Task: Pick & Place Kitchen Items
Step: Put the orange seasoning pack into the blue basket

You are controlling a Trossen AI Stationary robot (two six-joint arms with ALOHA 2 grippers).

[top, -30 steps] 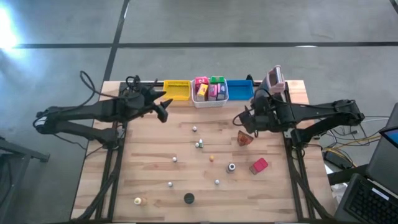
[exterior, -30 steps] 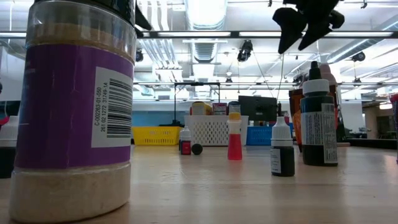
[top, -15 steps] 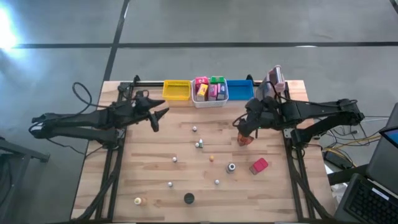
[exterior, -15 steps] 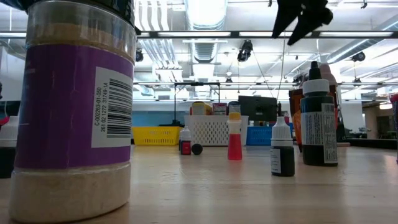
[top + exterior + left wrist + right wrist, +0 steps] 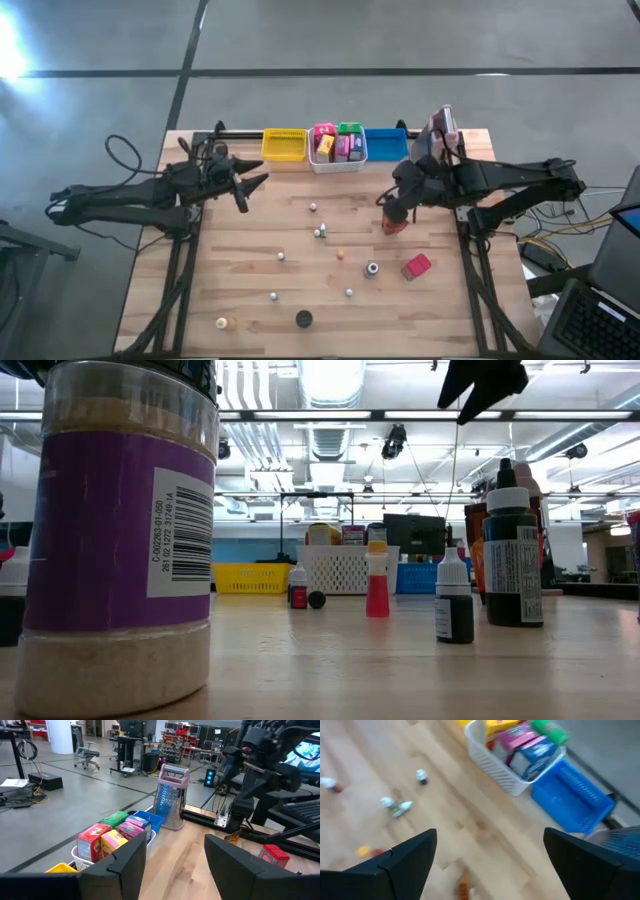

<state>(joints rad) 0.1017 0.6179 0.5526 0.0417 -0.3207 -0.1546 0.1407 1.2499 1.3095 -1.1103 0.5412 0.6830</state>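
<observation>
Near edge of the wooden table (image 5: 240,300): a spice jar with purple label (image 5: 120,540) fills the low view's foreground; from above its dark round lid shows there, and a small yellowish bottle (image 5: 222,322) toward the near-left corner. Mid-table: more small bottles (image 5: 318,232), an orange piece (image 5: 340,254), a red packet (image 5: 417,266) toward the right edge. Right gripper (image 5: 390,212) hangs over a brown packet (image 5: 393,224) right of centre, fingers spread wide, nothing between them; its wrist view shows only a blurred orange-brown patch under the span. Left gripper (image 5: 243,186) sits left of centre toward the far edge, jaws apart and empty, well away from any item. Far edge: yellow bin (image 5: 284,146), white basket (image 5: 338,161) already holding pink, green, yellow and blue packets, blue bin (image 5: 387,145), and an upright grater (image 5: 170,797) near the far-right corner. Risks, judged: packet looks tilted, so descending fingers could knock it over or shove it instead of straddling it; a soft packet may slip from the pinch; carrying toward the bins passes close to the grater, could clip it.
</observation>
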